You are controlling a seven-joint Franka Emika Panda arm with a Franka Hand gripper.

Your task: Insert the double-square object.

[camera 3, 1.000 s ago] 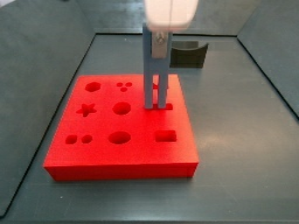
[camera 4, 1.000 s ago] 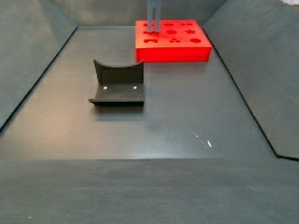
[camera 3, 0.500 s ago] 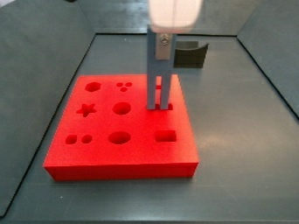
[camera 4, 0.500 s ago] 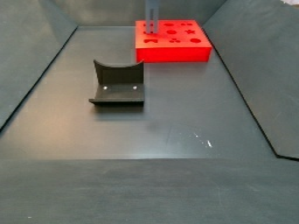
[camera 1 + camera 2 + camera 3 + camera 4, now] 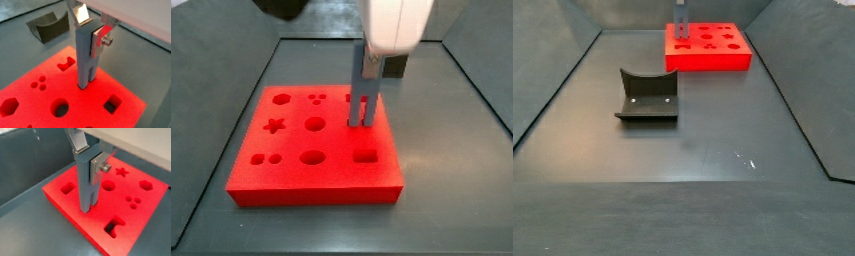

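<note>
Gripper (image 5: pixel 90 31) pinches top of double-square object (image 5: pixel 86 60), held upright so both prongs drop straight; tips meet the red board (image 5: pixel 305 160) at its twin square slots in both wrist views, seating depth unclear. Beyond it, fixture (image 5: pixel 647 96) stands unused on the counter (image 5: pixel 700 150), well apart.

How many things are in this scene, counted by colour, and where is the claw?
Red: 1, the board.
Grey-blue: 1, the double-square object, upright, prongs at the board's holes.
Dark: 1, the fixture, on the floor apart from the board.
Total: 3.
The claw is above the board, shut on the double-square object.
</note>
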